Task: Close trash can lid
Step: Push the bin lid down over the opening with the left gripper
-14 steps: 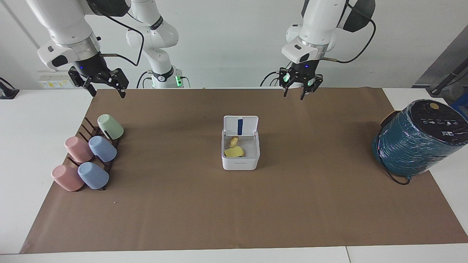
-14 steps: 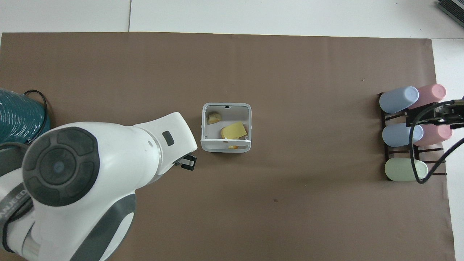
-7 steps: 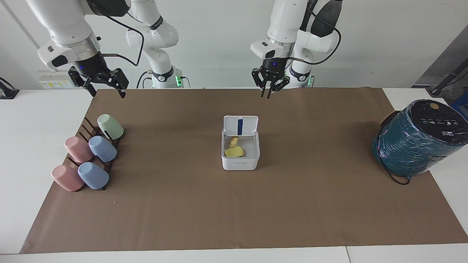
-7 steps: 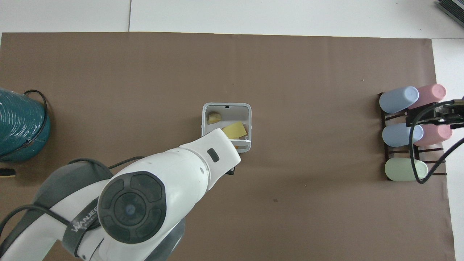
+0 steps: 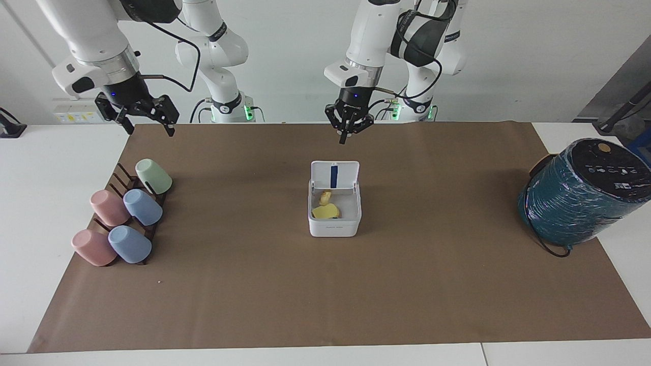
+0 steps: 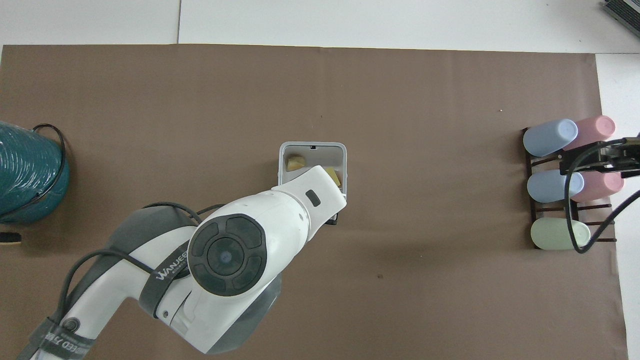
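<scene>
- My left gripper (image 5: 348,133) hangs above the upright lid (image 5: 335,176), fingers closed on nothing.
- Trash can (image 5: 334,227) open.
- My right gripper (image 5: 137,115) waits over the cup rack (image 5: 125,179), fingers spread.

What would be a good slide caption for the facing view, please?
Left end effector raised over the upright open lid of the trash can; right end effector waits above the cup rack.

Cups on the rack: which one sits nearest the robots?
The green cup, alone at the rack's robot-side end; the pink and blue pairs lie farther away.
</scene>
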`<state>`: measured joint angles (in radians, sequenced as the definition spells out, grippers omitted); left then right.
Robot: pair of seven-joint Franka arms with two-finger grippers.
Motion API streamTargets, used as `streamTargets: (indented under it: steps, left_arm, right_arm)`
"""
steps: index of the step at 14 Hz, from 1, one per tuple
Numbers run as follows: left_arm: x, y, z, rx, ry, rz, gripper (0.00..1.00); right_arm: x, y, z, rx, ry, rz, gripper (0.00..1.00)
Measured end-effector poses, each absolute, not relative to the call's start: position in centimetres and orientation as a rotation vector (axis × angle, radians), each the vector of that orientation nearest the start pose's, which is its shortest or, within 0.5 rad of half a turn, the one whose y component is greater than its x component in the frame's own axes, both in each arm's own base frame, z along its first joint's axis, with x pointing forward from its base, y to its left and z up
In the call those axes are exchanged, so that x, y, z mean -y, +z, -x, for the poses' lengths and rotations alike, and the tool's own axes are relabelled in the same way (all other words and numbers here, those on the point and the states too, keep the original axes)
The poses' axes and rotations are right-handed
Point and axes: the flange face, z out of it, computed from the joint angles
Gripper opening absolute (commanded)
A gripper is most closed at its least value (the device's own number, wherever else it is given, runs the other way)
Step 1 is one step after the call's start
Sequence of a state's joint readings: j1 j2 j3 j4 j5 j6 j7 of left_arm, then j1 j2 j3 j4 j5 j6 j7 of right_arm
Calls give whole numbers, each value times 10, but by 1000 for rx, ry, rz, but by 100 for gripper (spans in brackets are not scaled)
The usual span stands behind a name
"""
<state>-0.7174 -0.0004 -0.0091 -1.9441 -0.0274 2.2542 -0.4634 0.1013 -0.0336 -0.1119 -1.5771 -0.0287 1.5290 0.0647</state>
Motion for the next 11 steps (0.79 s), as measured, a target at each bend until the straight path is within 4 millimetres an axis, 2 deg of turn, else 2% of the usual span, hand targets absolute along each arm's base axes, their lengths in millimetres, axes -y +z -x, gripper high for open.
streamTargets:
  steps: [6,11]
  left_arm:
    - [387,497,-463,-355,-530,3312,0]
    - [380,473,-492,-289,-628,3325,0]
  right_arm:
    - [10,636,-540,-121,22,3165,100]
    - [10,636,-540,-121,22,3165,100]
